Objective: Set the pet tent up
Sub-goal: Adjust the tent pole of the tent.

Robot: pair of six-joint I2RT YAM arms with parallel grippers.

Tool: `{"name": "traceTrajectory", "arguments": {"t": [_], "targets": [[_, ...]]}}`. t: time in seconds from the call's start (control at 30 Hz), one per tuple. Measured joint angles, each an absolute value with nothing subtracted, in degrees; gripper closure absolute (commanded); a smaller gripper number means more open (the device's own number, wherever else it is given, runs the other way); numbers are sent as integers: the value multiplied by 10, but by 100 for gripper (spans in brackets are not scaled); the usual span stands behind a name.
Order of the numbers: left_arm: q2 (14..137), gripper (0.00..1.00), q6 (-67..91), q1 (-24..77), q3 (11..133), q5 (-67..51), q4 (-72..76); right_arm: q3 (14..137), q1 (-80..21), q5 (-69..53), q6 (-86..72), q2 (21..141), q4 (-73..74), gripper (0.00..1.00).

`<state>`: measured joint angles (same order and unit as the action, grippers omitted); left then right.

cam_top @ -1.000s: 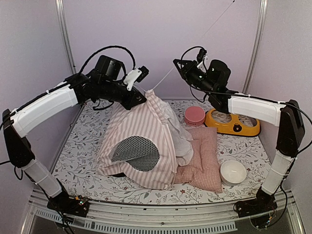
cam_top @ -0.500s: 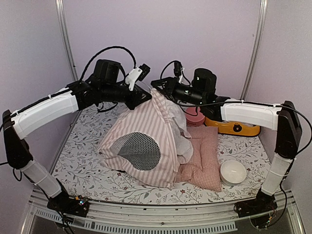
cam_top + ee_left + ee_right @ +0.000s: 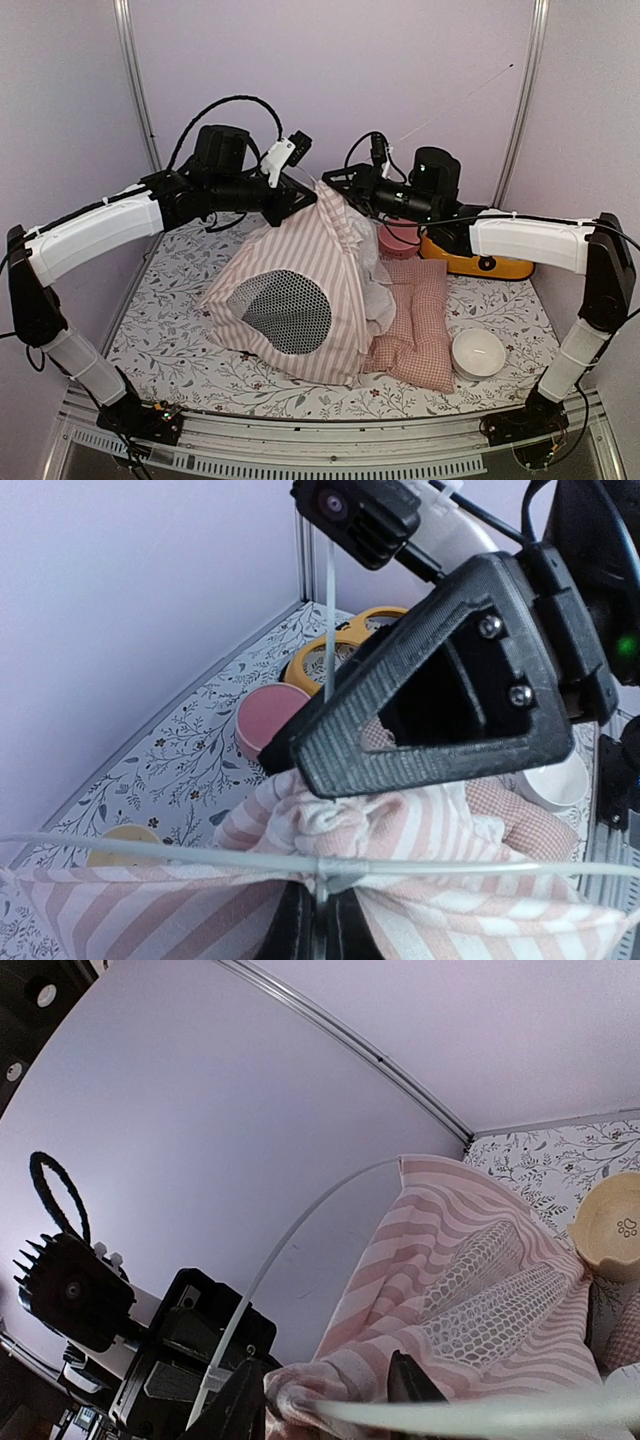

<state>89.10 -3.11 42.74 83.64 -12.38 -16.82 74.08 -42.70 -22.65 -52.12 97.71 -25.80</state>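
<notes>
The pet tent [image 3: 300, 290], pink-and-white striped with an oval black mesh window, stands half raised in the middle of the floral mat. My left gripper [image 3: 298, 197] is at the tent's peak. In the left wrist view [image 3: 325, 920] it is shut on the junction where the thin white poles [image 3: 470, 868] cross over the striped fabric. My right gripper [image 3: 340, 185] is at the peak from the right. In the right wrist view [image 3: 325, 1405] its jaws are part open at a bunch of tent fabric [image 3: 330, 1385] and a pole. A white pole [image 3: 455, 98] sticks up to the right.
A pink checked cushion [image 3: 415, 320] lies against the tent's right side. A pink round bowl [image 3: 400, 238] and a yellow feeder [image 3: 480, 258] stand at the back right. A white bowl [image 3: 478, 352] sits at the front right. A beige bowl [image 3: 610, 1225] lies beside the tent.
My right gripper came down and left from the upper right to the tent's peak, and the free pole swung lower. The left gripper stayed at the peak, shifting slightly right.
</notes>
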Motion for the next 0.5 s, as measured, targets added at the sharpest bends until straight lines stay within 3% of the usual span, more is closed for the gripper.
{"name": "traceTrajectory", "arguments": {"t": [0.5], "targets": [[891,100,-25,427,823,-113,-128,713,-400,-227,-546,953,-248,55]]}}
